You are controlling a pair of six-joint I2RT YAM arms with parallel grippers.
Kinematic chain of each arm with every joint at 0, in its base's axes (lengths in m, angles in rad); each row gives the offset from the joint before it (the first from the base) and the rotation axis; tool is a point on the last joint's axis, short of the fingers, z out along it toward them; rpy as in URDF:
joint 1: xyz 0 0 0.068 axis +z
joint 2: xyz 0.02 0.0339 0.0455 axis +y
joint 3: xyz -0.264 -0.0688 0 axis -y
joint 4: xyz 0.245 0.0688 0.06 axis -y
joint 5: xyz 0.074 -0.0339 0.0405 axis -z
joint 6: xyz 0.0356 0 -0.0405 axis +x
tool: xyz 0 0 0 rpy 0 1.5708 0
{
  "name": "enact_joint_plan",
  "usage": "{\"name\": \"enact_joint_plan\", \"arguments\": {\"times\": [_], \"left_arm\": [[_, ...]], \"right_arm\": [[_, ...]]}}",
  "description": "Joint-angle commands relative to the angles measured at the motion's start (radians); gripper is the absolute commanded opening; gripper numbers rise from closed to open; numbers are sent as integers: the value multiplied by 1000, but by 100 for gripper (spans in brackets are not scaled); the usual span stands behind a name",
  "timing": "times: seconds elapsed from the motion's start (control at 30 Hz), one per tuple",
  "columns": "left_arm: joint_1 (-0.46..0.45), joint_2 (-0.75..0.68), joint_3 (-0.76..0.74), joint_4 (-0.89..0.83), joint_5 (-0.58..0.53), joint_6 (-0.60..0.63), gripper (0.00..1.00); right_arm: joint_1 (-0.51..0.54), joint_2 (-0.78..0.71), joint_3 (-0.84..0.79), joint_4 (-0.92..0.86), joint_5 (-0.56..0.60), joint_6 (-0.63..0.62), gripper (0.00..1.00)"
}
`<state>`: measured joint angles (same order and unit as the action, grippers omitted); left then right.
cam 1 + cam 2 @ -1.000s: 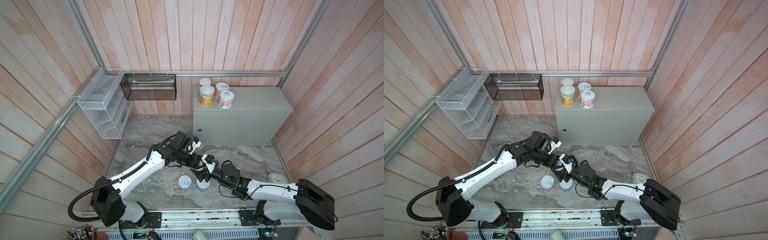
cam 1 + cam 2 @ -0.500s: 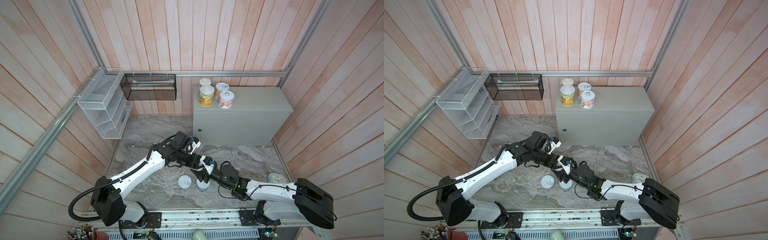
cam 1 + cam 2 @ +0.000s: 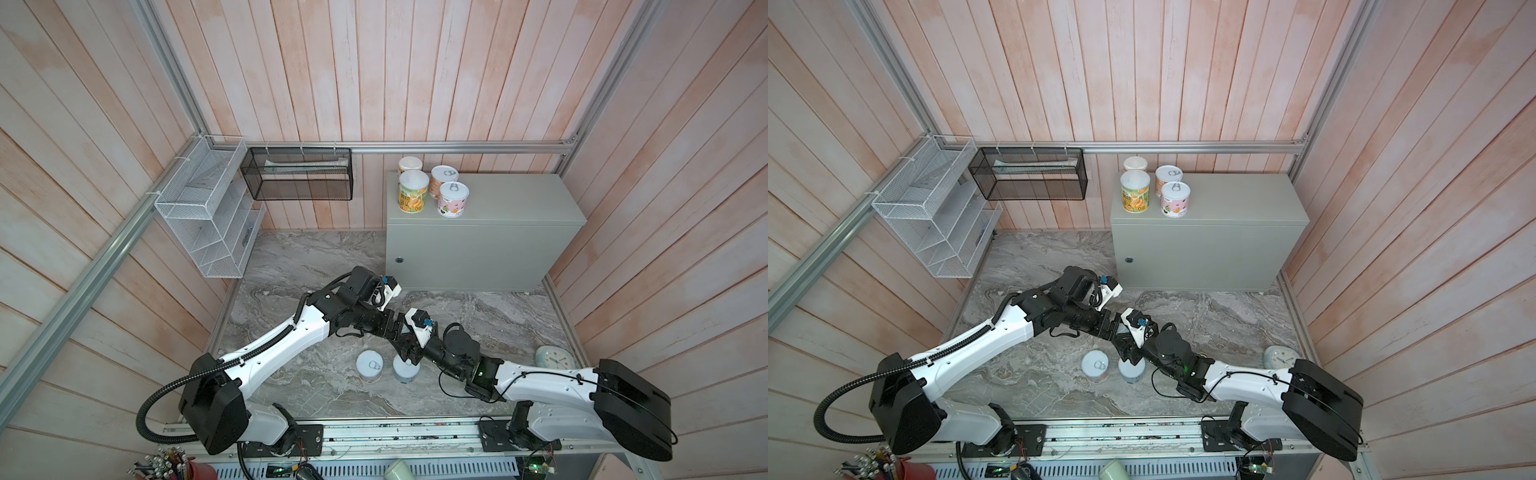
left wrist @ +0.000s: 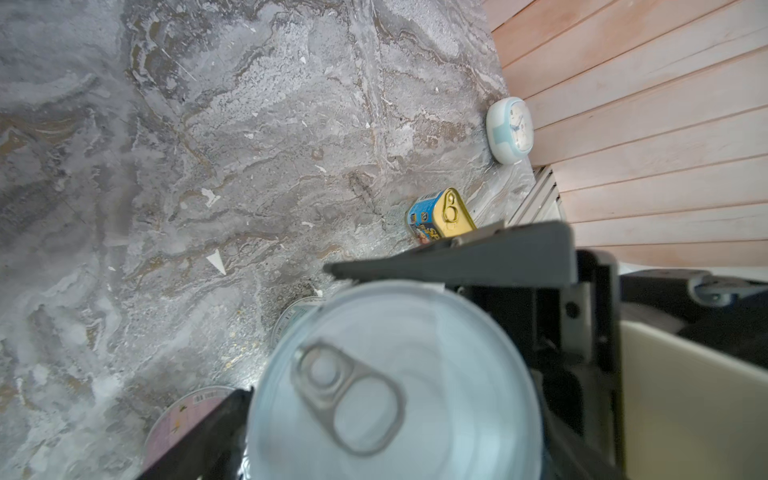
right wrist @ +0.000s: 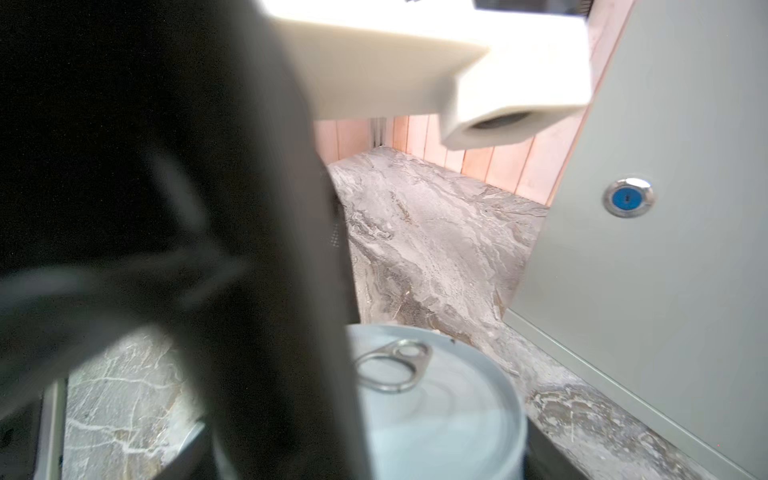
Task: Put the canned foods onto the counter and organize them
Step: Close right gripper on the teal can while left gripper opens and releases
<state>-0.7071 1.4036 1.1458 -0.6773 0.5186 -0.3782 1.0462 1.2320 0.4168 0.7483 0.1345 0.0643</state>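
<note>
- Two robot arms meet low over a marble floor [image 3: 291, 270], both at one small can [image 4: 395, 382] with a pull-tab lid.
- The can hangs upright in the air between them. It is well apart from the counter [image 3: 515, 199], the grey box at the back.
- Left gripper [image 3: 395, 332]: its fingers [image 4: 457, 262] stand wider than the can, one on each side, clear of it.
- Right gripper [image 3: 409, 351]: it sits against the can's side. Nothing else bears the can, so I judge it clamped on the can, though its pads are hidden.
- This reads as a hand-over between the arms, with the right arm due to carry.
- To do it well, the left arm should draw straight back without brushing the lid. The right arm should wait until those fingers are clear.
- Just below stand the left floor can [image 3: 369, 365] and the right floor can [image 3: 404, 374], the second partly hidden by the right gripper. Lift first, then swing, so neither is knocked.
- Keep the can level; a side grip on a smooth round wall may slip.
- Four cans [image 3: 453, 200] stand bunched at the counter's back left corner. Set this one beside them in line, leaving bare top for the rest.
- A gold tin [image 4: 442, 216] lies on the floor near a clock [image 4: 510, 129], yet to be placed.
</note>
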Motion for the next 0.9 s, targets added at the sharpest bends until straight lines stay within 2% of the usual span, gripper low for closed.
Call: {"name": "enact_joint_plan", "arguments": {"times": [0.0,0.43,0.67,0.77,0.87], "left_arm": [[13,-36,-22,1,-6,-4,100],[30,-196,-100,86,-83,28,100],[31,-276,-210,190,-130,82,100],[31,-312,-253,267,-99,86,100],[31,-349,-303,390,2,98,100]], "right_arm": [[-5,-34,6,72,50,31,63],[-5,-53,7,50,74,56,62],[-5,-90,-10,59,90,70,62],[-5,-121,-4,24,95,79,62],[-5,-162,1,-11,114,91,62]]}}
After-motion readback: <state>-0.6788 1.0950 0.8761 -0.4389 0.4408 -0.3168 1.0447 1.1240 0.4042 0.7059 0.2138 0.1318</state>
